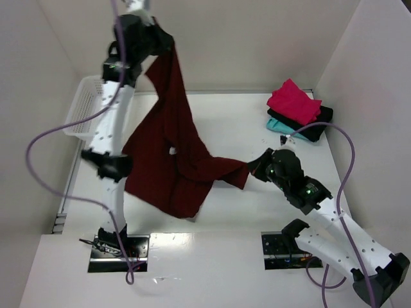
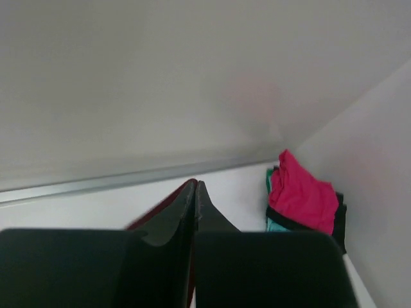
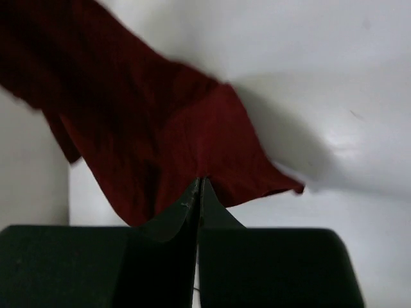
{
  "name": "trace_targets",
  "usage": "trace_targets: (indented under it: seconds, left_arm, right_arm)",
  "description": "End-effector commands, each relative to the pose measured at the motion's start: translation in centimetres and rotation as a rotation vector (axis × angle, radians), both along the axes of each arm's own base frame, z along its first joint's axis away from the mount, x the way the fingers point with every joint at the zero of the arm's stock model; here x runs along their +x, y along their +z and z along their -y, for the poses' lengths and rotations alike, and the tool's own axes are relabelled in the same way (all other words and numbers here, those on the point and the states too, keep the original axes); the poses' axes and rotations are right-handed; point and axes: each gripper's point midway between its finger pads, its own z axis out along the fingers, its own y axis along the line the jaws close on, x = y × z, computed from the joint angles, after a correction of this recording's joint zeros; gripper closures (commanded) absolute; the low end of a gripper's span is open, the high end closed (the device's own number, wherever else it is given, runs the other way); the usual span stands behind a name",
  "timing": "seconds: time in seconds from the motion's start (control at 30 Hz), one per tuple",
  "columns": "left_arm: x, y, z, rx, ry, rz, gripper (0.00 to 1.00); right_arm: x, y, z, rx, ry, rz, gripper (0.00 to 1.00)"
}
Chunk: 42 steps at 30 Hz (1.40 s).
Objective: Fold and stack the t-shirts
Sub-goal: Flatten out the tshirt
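Observation:
A large dark maroon t-shirt (image 1: 170, 151) hangs in the air over the middle of the table. My left gripper (image 1: 162, 35) is raised high at the back left and shut on its top edge; a sliver of maroon cloth (image 2: 160, 208) shows beside the closed fingers. My right gripper (image 1: 255, 168) is low at the centre right, shut on a lower corner of the shirt (image 3: 192, 147). A stack of folded shirts sits at the back right: bright pink-red (image 1: 293, 101) on top, black (image 1: 316, 126) under it, teal (image 1: 280, 126) lowest. The stack also shows in the left wrist view (image 2: 302, 196).
A white plastic lattice basket (image 1: 83, 109) stands at the left edge of the table, behind my left arm. White walls close in the table at the back and right. A purple cable loops beside each arm.

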Motion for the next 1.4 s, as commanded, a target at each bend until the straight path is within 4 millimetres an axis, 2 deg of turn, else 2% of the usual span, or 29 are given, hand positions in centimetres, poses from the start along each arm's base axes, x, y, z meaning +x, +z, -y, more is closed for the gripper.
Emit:
trace_targets:
  seconds: [0.0, 0.03, 0.07, 0.1, 0.17, 0.23, 0.37, 0.4, 0.43, 0.5, 0.67, 0.77, 0.8, 0.83, 0.87, 0.9, 0.93, 0.97, 1.0, 1.03, 1.07, 1.1, 1.13, 1.17, 1.2, 1.23, 1.33, 1.37]
  left_arm:
    - [-0.5, -0.8, 5.6, 0.045, -0.217, 0.045, 0.93]
    - [0.0, -1.9, 6.6, 0.038, -0.263, 0.024, 0.78]
    - [0.8, -2.7, 6.4, 0.050, -0.242, 0.016, 0.55]
    - [1.4, -3.3, 5.6, 0.085, -0.186, 0.014, 0.33]
    - [1.7, -5.7, 5.1, 0.126, -0.149, -0.054, 0.11]
    - [1.2, -5.3, 4.0, 0.129, -0.128, -0.063, 0.00]
    - [0.2, -6.7, 2.0, 0.156, -0.062, -0.153, 0.00]
    - [-0.5, -6.7, 1.5, 0.166, -0.046, -0.171, 0.00]
    - [-1.2, -7.0, 0.9, 0.183, -0.030, -0.199, 0.00]
    - [-2.4, -6.3, -0.8, 0.210, 0.043, -0.214, 0.00]
    - [-5.7, -6.4, -2.4, 0.249, 0.130, -0.303, 0.00]
    - [-8.5, -4.1, -3.5, 0.246, 0.183, -0.283, 0.00]
    - [-10.2, -2.1, -4.3, 0.233, 0.197, -0.247, 0.00]
    - [-11.0, -1.7, -4.8, 0.234, 0.206, -0.245, 0.00]
    - [-12.9, 0.5, -5.6, 0.214, 0.220, -0.196, 0.00]
    - [-13.7, 1.1, -5.8, 0.207, 0.220, -0.183, 0.00]
    - [-14.3, 1.7, -5.7, 0.198, 0.208, -0.164, 0.00]
    - [-15.3, 0.7, -6.1, 0.221, 0.203, -0.190, 0.00]
    - [-15.5, -0.2, -6.0, 0.224, 0.194, -0.200, 0.00]
    - [-15.2, 0.2, -5.9, 0.202, 0.199, -0.153, 0.00]
    - [-17.4, 0.8, -6.8, 0.169, 0.215, -0.113, 0.00]
    - [-16.2, -4.1, -6.2, 0.170, 0.214, -0.185, 0.00]
    - [-16.9, -5.3, -6.1, 0.143, 0.201, -0.191, 0.00]
    - [-18.6, -5.1, -6.6, 0.105, 0.197, -0.165, 0.00]
    - [-18.8, -6.6, -6.6, 0.094, 0.199, -0.183, 0.00]
    - [-18.6, -9.9, -6.5, 0.093, 0.202, -0.236, 0.00]
    - [-19.5, -12.5, -6.9, 0.024, 0.228, -0.271, 0.00]
    - [-19.7, -14.7, -7.4, 0.012, 0.253, -0.311, 0.00]
  right_arm:
    - [0.3, 1.0, 1.9, 0.127, -0.173, 0.028, 1.00]
    - [0.3, 0.8, 2.1, 0.125, -0.183, 0.018, 0.95]
    - [0.3, 0.6, 2.1, 0.113, -0.185, 0.010, 0.75]
    - [0.7, 0.3, 2.1, 0.086, -0.187, 0.004, 0.43]
    - [1.4, 0.8, 1.8, 0.057, -0.174, 0.009, 0.22]
    - [2.2, 0.3, 1.1, 0.009, -0.146, 0.005, 0.01]
    - [3.4, 2.3, 0.6, -0.014, -0.118, 0.078, 0.00]
    - [3.8, 3.3, 0.4, -0.008, -0.112, 0.111, 0.00]
    - [4.1, 3.2, 0.3, -0.027, -0.106, 0.120, 0.00]
    - [5.1, 4.2, 0.0, -0.058, -0.095, 0.150, 0.00]
    - [8.2, 4.5, -3.0, -0.090, -0.014, 0.163, 0.00]
    - [10.2, 5.5, -4.5, -0.079, -0.006, 0.192, 0.00]
    - [10.8, 5.9, -4.8, -0.085, -0.002, 0.207, 0.00]
    - [11.3, 6.2, -5.0, -0.096, 0.004, 0.224, 0.00]
    - [11.8, 7.0, -5.3, -0.098, 0.009, 0.246, 0.00]
    - [12.3, 7.1, -5.8, -0.109, 0.026, 0.254, 0.00]
    - [13.0, 6.0, -6.5, -0.150, 0.057, 0.239, 0.00]
    - [13.5, 6.2, -6.9, -0.163, 0.073, 0.246, 0.00]
    - [14.1, 5.6, -7.2, -0.184, 0.084, 0.240, 0.00]
    - [14.6, 4.1, -8.0, -0.214, 0.119, 0.214, 0.00]
    - [15.2, 4.2, -8.5, -0.215, 0.130, 0.222, 0.00]
    - [15.6, 3.7, -8.9, -0.225, 0.144, 0.213, 0.00]
    - [15.8, 2.2, -9.7, -0.244, 0.160, 0.180, 0.00]
    - [16.1, 1.7, -9.8, -0.257, 0.166, 0.174, 0.00]
    - [16.6, 1.7, -10.2, -0.256, 0.166, 0.178, 0.00]
    - [16.8, 1.4, -10.7, -0.268, 0.181, 0.177, 0.00]
    - [17.4, -0.3, -12.6, -0.287, 0.227, 0.154, 0.00]
    - [18.0, -0.3, -13.0, -0.294, 0.232, 0.158, 0.00]
